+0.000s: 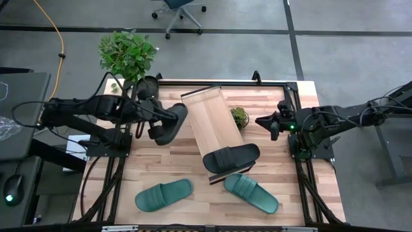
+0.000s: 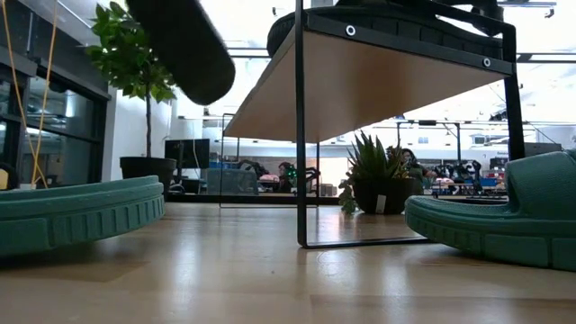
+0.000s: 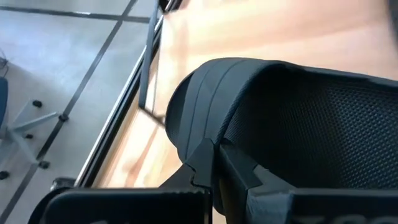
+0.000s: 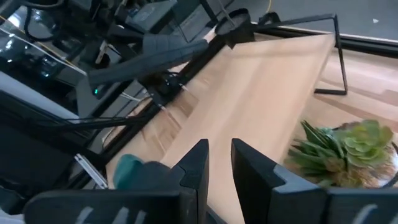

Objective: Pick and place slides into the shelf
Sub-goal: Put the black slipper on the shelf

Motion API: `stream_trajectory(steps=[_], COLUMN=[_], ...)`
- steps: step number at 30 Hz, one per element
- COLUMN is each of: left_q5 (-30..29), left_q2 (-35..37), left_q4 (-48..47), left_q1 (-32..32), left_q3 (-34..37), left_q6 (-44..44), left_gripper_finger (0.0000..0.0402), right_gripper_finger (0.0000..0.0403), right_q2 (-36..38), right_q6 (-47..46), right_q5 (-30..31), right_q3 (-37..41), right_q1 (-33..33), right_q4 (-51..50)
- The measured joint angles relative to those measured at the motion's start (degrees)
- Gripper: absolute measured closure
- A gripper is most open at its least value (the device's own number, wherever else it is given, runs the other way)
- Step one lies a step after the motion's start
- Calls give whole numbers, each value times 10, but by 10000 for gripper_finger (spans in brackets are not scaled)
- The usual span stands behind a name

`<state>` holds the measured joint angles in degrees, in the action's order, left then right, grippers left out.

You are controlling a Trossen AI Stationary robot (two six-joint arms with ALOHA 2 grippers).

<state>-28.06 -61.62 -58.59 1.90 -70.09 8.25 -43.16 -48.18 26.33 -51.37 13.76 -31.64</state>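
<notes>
My left gripper [image 1: 156,122] is shut on a black slide [image 1: 170,124], which is in the air beside the left long edge of the shelf [image 1: 212,116]. The low view shows this slide [image 2: 184,45] tilted, high above the table. The light-wood shelf stands askew on the table on its dark frame [image 2: 300,135]. A second black slide [image 1: 232,158] lies on its near end. Two teal slides [image 1: 164,194] [image 1: 251,192] lie flat on the table near the near edge. My right gripper [image 1: 273,124] waits right of the shelf, its fingers [image 4: 198,163] a narrow gap apart. My left gripper pinches the black slide between its two fingers [image 3: 202,163] at the edge of the ribbed strap [image 3: 199,106]. The fingers come at a slant from the table's left. The slide is lifted clear and tilted.
A small succulent pot [image 1: 239,116] stands on the table between the shelf and my right gripper. A tall potted plant [image 1: 129,58] sits at the far left corner. Bare tabletop [image 1: 154,164] lies left of the shelf's near end. An office chair stands on the floor beyond the table.
</notes>
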Motion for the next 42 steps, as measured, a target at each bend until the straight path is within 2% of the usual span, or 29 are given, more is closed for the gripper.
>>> stream_trajectory(steps=[7,10,14,19,25,30,36,42], left_q5=[-26,-48,-80,-133,-183,-220,-236,-241], left_q2=[-93,-140,-208,-297,-382,-418,-429,-438], left_q4=[-3,-14,-35,-74,-77,-60,-45,-42], left_q1=[-28,-28,-28,-28,-27,-27,-26,-26], left_q3=[-116,-179,-270,-377,-468,-508,-511,-510], left_q6=[8,7,-30,-90,-126,-145,-177,-188], left_gripper_finger=[401,401,401,401,402,401,401,401], right_gripper_finger=[342,331,291,233,198,185,170,154], right_q2=[-9,-18,-37,-67,-102,-130,-141,-149], right_q6=[-8,-34,-50,-70,-71,-83,-69,-69], right_q5=[3,-15,-48,-55,-90,-114,-118,-143], right_q3=[0,0,0,0,0,0,0,0], right_q1=[-2,-14,-36,-66,-91,-101,-104,-116], right_q4=[29,33,69,139,191,214,281,296])
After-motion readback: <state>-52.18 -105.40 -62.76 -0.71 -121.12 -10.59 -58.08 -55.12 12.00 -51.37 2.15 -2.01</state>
